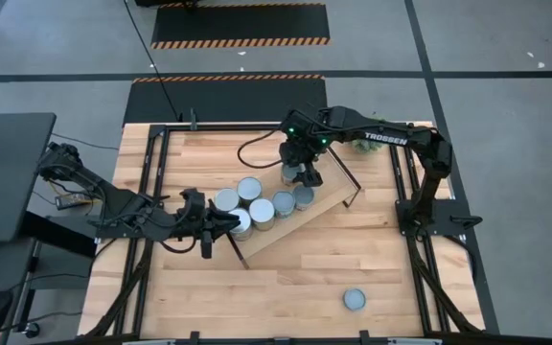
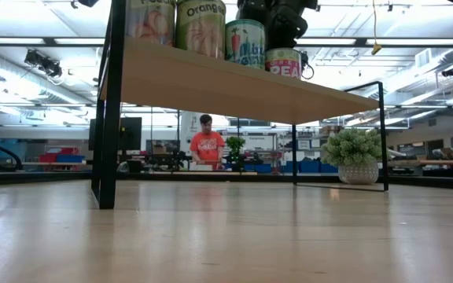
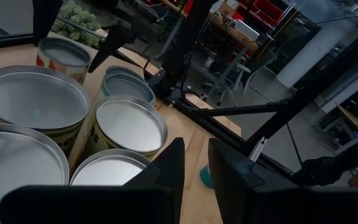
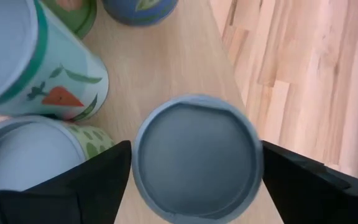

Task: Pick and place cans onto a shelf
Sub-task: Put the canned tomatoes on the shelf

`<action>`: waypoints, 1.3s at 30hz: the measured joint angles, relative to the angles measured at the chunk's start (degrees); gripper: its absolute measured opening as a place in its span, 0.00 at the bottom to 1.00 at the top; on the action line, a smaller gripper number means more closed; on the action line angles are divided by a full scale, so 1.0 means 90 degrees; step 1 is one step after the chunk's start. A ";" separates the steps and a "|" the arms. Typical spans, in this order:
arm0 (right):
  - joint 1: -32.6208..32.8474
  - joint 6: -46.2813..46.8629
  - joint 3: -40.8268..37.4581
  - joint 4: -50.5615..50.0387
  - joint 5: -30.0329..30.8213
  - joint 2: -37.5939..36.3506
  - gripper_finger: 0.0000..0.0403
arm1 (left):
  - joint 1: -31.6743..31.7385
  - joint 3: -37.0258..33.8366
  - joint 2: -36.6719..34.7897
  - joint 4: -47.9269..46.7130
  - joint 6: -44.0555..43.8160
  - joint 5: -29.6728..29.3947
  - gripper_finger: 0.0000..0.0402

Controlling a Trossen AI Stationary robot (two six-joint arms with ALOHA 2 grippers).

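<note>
The light-wood shelf (image 1: pixel 329 203) lies slantwise across the table's middle on black bars (image 2: pixel 107 118). Several cans stand on its top (image 1: pixel 262 211) (image 3: pixel 129 124). One more can (image 1: pixel 354 300) stands alone on the tabletop near the front right. My right gripper (image 1: pixel 300 172) is over the shelf's far right part, its fingers on either side of a can with a blue-grey top (image 4: pixel 194 155). My left gripper (image 1: pixel 224 223) hovers at the shelf's left end beside the cans. Its fingers (image 3: pixel 173 168) stand a narrow gap apart and hold nothing. My right gripper comes from above, pointing down, with one finger (image 4: pixel 104 177) on each side of the blue-grey-topped can's round wall at its rim (image 4: pixel 137 163). The can stands upright on the shelf (image 2: pixel 283 63), next to the other cans.
Black frame rails (image 1: pixel 410 206) run along the table's sides. A potted plant (image 2: pixel 355 157) stands at the table's far right. A person in an orange shirt (image 2: pixel 207 145) is in the room beyond. Bare tabletop (image 1: pixel 276 287) lies in front of the shelf.
</note>
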 joint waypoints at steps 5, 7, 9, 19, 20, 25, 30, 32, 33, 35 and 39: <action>0.0001 0.0089 0.0048 0.0013 0.0018 -0.0109 0.87 | 0.0000 0.0000 0.0000 -0.0009 0.0004 0.0000 0.19; 0.0001 0.0131 0.0218 -0.0031 0.0023 -0.0110 0.87 | 0.0000 0.0000 0.0000 -0.0005 0.0012 0.0000 0.19; 0.0001 0.0162 0.0426 -0.0117 0.0025 -0.0116 0.87 | 0.0000 0.0000 0.0000 -0.0007 0.0020 0.0000 0.19; -0.0327 0.0285 0.0883 -0.0679 0.1841 -0.0120 0.87 | -0.0002 -0.0001 0.0000 -0.0011 0.0019 0.0001 0.19; -0.0384 0.0409 0.0882 -0.0718 0.2046 -0.0120 0.87 | -0.0002 -0.0002 0.0000 -0.0011 0.0019 0.0000 0.19; -0.0565 0.0758 0.0601 -0.1128 0.2287 -0.0122 0.87 | -0.0002 0.0000 0.0000 -0.0051 0.0021 0.0000 0.19; -0.0469 0.0975 0.0175 -0.1108 0.2085 -0.0116 0.87 | -0.0002 -0.0001 0.0000 -0.0167 0.0021 0.0002 0.19; -0.0355 0.1027 0.0056 -0.0976 0.1972 -0.0115 0.87 | -0.0002 -0.0002 0.0000 -0.0188 0.0021 0.0001 0.19; -0.0286 0.1067 0.0010 -0.0895 0.1896 -0.0115 0.87 | -0.0002 -0.0001 0.0000 -0.0194 0.0021 0.0001 0.19; -0.0150 0.1149 -0.0031 -0.0776 0.1777 -0.0112 0.87 | -0.0002 -0.0002 0.0000 -0.0199 0.0021 0.0002 0.19; 0.0157 0.1184 -0.0032 -0.0765 0.1565 -0.0112 0.87 | -0.0002 0.0000 0.0000 -0.0202 0.0021 0.0002 0.19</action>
